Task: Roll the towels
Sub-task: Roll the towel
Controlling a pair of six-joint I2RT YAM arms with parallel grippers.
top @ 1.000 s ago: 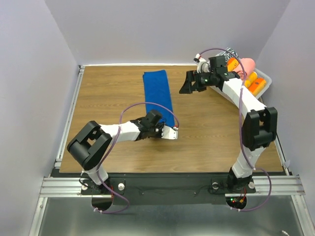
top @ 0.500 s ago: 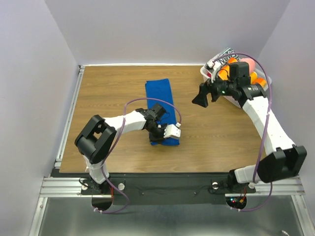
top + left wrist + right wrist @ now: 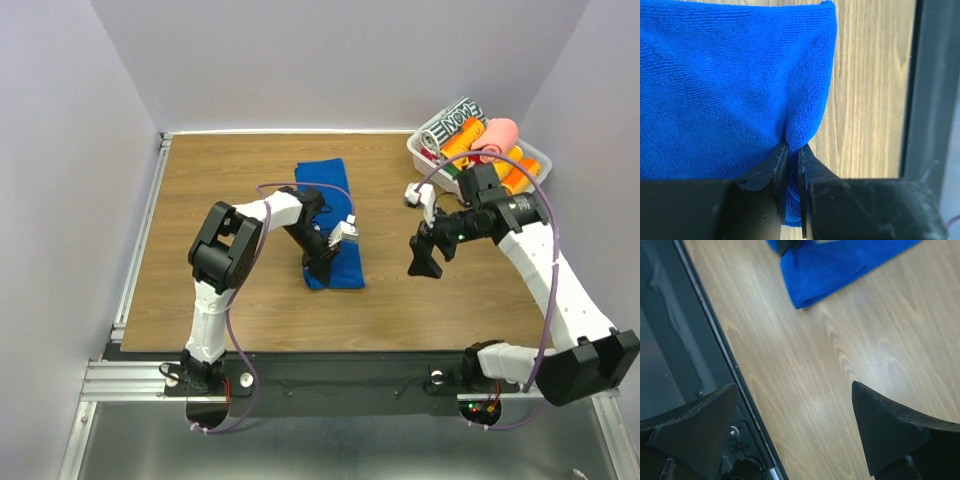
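Left wrist view: left gripper (image 3: 788, 150) clamps an edge of the blue towel (image 3: 715, 90), arm doubled back; right of it, right gripper (image 3: 794, 390) hovers, jaws spread.

White tubular links (image 3: 208, 320) sat between blocky black joint housings (image 3: 590, 368), and a thin purple cable (image 3: 547, 300) trailed along each arm. Both grippers ended in broad matte black wedges.
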